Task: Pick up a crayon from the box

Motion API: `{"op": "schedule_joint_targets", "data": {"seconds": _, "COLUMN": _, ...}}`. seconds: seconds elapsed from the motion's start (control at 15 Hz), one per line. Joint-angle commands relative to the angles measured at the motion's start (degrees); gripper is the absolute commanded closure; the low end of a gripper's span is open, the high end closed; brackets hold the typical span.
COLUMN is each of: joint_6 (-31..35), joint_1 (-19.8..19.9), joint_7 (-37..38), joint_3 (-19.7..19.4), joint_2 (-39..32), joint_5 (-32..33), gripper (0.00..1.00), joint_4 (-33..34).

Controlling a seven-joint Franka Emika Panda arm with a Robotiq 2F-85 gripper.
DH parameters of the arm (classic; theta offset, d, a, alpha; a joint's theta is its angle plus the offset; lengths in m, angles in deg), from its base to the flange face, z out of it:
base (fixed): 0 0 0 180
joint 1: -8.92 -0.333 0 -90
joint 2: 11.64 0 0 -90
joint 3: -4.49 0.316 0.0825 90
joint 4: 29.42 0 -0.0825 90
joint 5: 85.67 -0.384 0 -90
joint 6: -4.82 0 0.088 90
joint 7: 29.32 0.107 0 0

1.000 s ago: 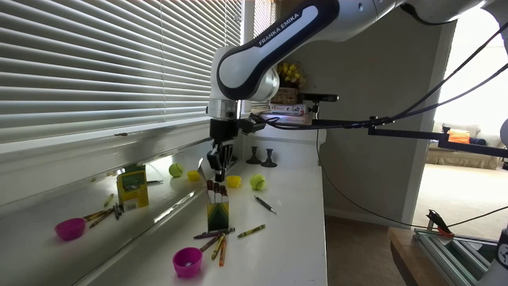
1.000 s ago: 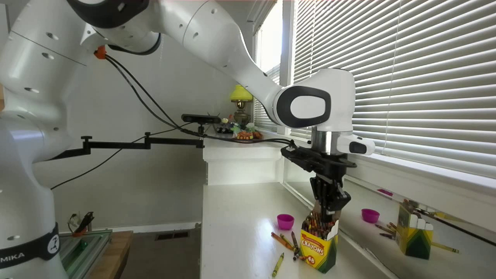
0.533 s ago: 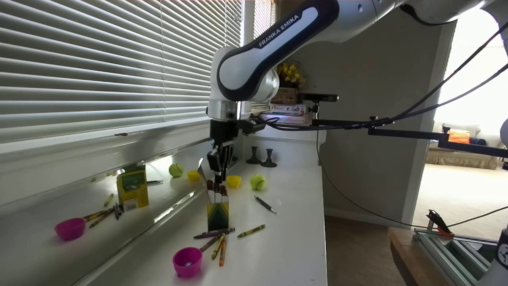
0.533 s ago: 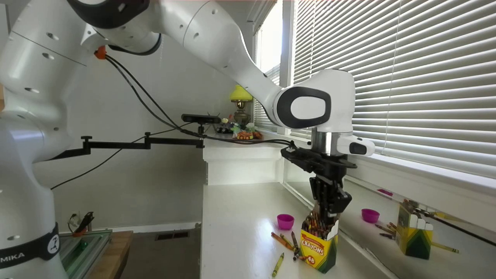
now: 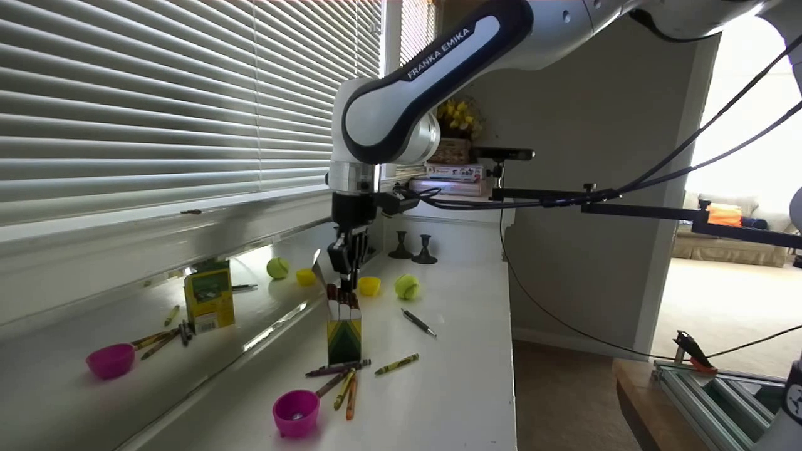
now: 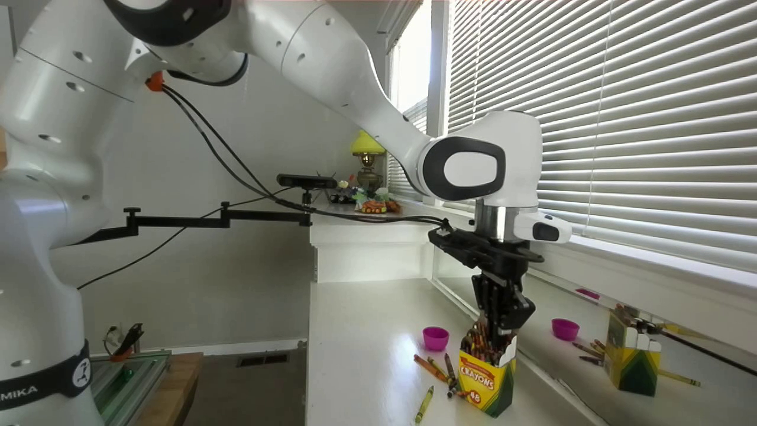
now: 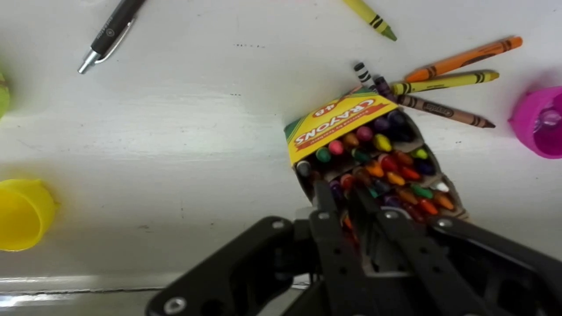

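The upright yellow-and-green box (image 6: 486,381) bristles with many-coloured crayons (image 7: 388,163) beneath the narrowly parted tool (image 7: 342,193).

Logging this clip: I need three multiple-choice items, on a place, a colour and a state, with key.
1. Where are the fingers?
A. Beside the pen
B. At the top of the crayon box
C. In the yellow bowl

2. Colour of the bowl nearest the loose crayons?
A. Pink
B. Yellow
C. White

3. The crayon box is:
A. On its side
B. Upright, shut
C. Upright, open

1 B: both exterior views show them there.
2 A: the wrist view shows its pink wall.
3 C: upright in both exterior views, crayon tips showing in the wrist view.
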Motion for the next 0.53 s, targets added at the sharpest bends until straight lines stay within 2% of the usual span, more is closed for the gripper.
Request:
{"op": "schedule_joint_targets", "data": {"seconds": 0.0, "joint_6": -0.5, "joint_1": 0.1, "joint_7": 2.3, "joint_3": 0.3, "joint_2": -1.3, "joint_5": 2.0, "gripper": 0.83, "joint_4": 1.9}}
{"op": "schedule_joint_targets", "data": {"seconds": 0.2, "joint_6": -0.5, "joint_1": 0.2, "joint_7": 2.2, "joint_3": 0.3, "joint_2": -1.6, "joint_5": 1.8, "gripper": 0.86, "joint_4": 2.1}}
{"op": "schedule_joint_targets", "data": {"seconds": 0.47, "joint_6": -0.5, "joint_1": 0.2, "joint_7": 2.0, "joint_3": 0.4, "joint_2": -2.0, "joint_5": 1.8, "gripper": 0.85, "joint_4": 2.4}}
